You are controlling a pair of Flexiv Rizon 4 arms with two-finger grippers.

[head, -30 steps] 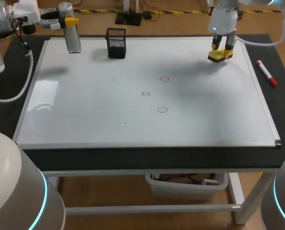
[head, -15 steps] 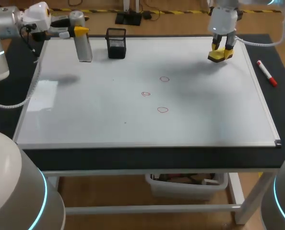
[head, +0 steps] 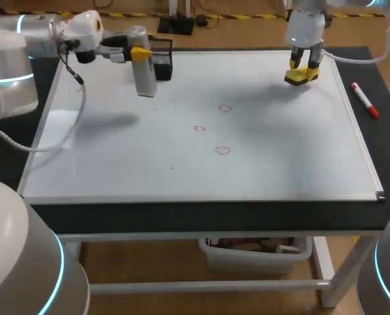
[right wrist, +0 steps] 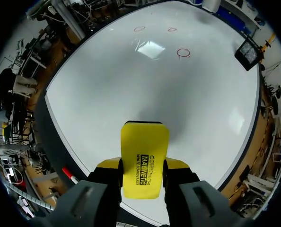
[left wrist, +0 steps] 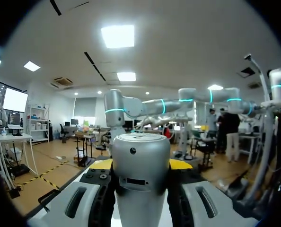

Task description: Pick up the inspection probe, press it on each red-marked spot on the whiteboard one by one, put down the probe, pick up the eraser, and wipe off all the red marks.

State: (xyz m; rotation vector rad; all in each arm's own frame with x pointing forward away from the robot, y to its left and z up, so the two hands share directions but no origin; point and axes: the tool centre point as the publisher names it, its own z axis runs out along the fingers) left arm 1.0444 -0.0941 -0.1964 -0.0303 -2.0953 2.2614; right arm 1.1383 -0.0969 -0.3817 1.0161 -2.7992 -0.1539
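Left arm: reaches in from the left side, with the left gripper [head: 140, 54] out over the far part of the whiteboard [head: 116, 164].
Left fingers: clamped on the upper end of the probe [head: 144, 82], a silver cylinder that hangs upright beneath them. Its shadow falls on the board well to one side. In the left wrist view the probe [left wrist: 140, 165] fills the gap between the yellow tips.
Right arm: comes down at the far right, with the right gripper [head: 304, 65] above the board's far right corner.
Right fingers: closed on the two long sides of the yellow eraser [head: 301, 77]. The right wrist view shows the eraser [right wrist: 144, 163] jutting out ahead of them. It does not touch the board.
Red marks [head: 222, 150]: three small circles near the board's middle, well apart from both probe and eraser.
Mesh cup [head: 161, 60]: black, at the board's far edge, just beside the probe.
Marker [head: 364, 100]: red, lying on the dark counter [head: 201, 216] off the board's right edge.
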